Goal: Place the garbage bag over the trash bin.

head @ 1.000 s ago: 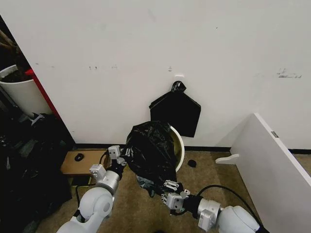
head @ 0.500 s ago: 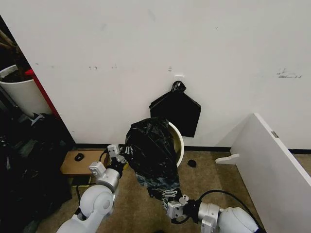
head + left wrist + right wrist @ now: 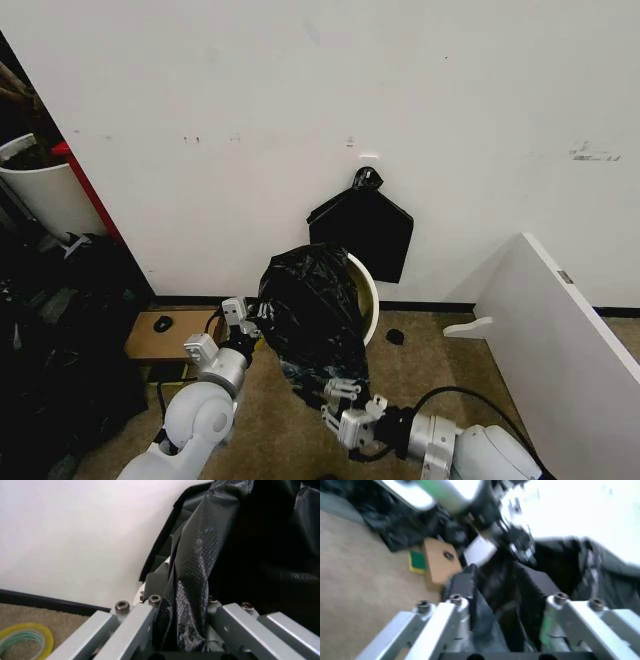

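The glossy black garbage bag point(image 3: 312, 312) hangs draped over the tilted white trash bin, whose rim point(image 3: 370, 297) peeks out on the right side. My left gripper point(image 3: 249, 326) is at the bag's left edge and is shut on a bunched fold of it point(image 3: 187, 592). Below the bag's lower hem, my right gripper point(image 3: 348, 398) is open. In the right wrist view, black plastic point(image 3: 520, 588) lies between its spread fingers point(image 3: 452, 605). The bin's body is hidden by the bag.
A flat black bundle point(image 3: 362, 232) hangs on the wall behind the bin. A white board point(image 3: 560, 320) leans at the right. A cardboard box point(image 3: 165, 336), dark clutter and a taller white bin point(image 3: 40, 195) stand at the left. A tape roll point(image 3: 25, 641) lies on the carpet.
My right gripper dipped, then came up and slightly left under the bag's lower hem. The bag's lower part has shifted a little. The left gripper keeps its hold in place.
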Tool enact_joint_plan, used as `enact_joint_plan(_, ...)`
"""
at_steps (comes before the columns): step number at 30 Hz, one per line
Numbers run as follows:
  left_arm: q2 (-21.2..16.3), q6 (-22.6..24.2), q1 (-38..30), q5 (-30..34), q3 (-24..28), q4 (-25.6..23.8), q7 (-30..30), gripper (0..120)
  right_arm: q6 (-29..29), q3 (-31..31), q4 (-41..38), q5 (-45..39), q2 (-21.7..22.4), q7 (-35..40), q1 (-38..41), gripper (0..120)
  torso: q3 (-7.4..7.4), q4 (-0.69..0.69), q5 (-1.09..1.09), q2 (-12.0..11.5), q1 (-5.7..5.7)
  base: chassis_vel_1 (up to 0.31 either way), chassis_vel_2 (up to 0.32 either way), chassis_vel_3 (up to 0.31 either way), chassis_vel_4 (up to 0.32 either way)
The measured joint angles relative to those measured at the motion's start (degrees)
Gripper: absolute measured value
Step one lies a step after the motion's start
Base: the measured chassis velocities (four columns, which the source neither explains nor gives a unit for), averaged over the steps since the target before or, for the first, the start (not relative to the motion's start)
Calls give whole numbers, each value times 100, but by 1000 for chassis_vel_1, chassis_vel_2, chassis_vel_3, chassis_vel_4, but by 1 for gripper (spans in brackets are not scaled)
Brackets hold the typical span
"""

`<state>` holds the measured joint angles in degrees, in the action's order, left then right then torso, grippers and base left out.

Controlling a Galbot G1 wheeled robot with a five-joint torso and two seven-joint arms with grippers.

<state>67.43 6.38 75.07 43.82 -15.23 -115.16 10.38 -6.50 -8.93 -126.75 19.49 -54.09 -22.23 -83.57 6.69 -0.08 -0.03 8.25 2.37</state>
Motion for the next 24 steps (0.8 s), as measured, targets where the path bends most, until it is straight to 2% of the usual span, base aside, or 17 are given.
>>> enact_joint_plan(4,-10,0,20,-1,-16,-17,2,0,206,-35,162,70,25,-140,26,50,0,0,1,0,0,0,0,0,0)
enact_joint_plan(7,-19,0,23,-2,-27,-23,7,0,215,-51,205,83,25,-269,28,52,0,0,1,0,0,0,0,0,0)
enact_joint_plan(12,-44,0,21,10,-46,-29,20,0,202,-98,272,187,17,-582,27,33,0,0,1,0,0,0,0,0,0)
enact_joint_plan(13,-44,0,21,10,-46,-29,20,0,202,-98,272,187,17,-582,27,33,0,0,1,0,0,0,0,0,0)
enact_joint_plan(18,-48,0,-3,32,-47,-30,39,0,106,-126,360,281,3,-644,8,11,0,0,0,0,0,0,0,0,0)
enact_joint_plan(20,-48,0,-6,34,-47,-30,42,0,91,-127,369,296,2,-644,5,9,0,0,1,0,0,0,0,0,0)
enact_joint_plan(21,-47,0,-12,63,-47,-33,54,0,29,-132,398,348,-9,-639,4,2,0,0,0,0,0,0,0,0,0)
enact_joint_plan(24,-41,22,-13,141,-51,-76,85,0,-206,-140,467,520,-55,-587,9,0,0,0,0,0,0,0,0,0,0)
